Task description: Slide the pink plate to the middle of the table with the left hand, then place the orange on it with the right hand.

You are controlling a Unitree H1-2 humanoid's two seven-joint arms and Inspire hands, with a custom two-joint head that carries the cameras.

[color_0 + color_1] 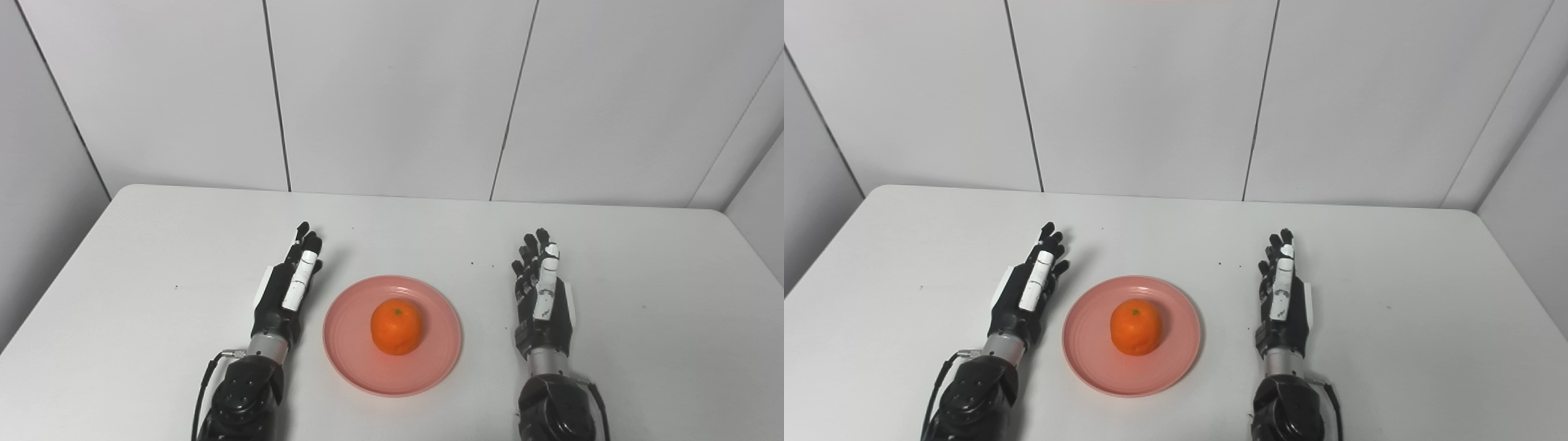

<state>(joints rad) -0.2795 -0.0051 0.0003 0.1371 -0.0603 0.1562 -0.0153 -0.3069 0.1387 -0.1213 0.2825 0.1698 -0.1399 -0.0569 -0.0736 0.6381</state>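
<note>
A pink plate (349, 343) lies on the white table near its front middle. An orange (397, 326) sits on the plate, about at its centre. My left hand (289, 288) rests just left of the plate, fingers stretched forward and apart, holding nothing and not touching the rim. To the right of the plate, with a gap of bare table between them, my right hand (540, 289) is likewise open with fingers pointing away from me.
The white table (122, 288) ends at white wall panels (392, 92) at the back. A few small dark specks (471, 263) lie on the tabletop beyond the plate. Nothing else stands on the table.
</note>
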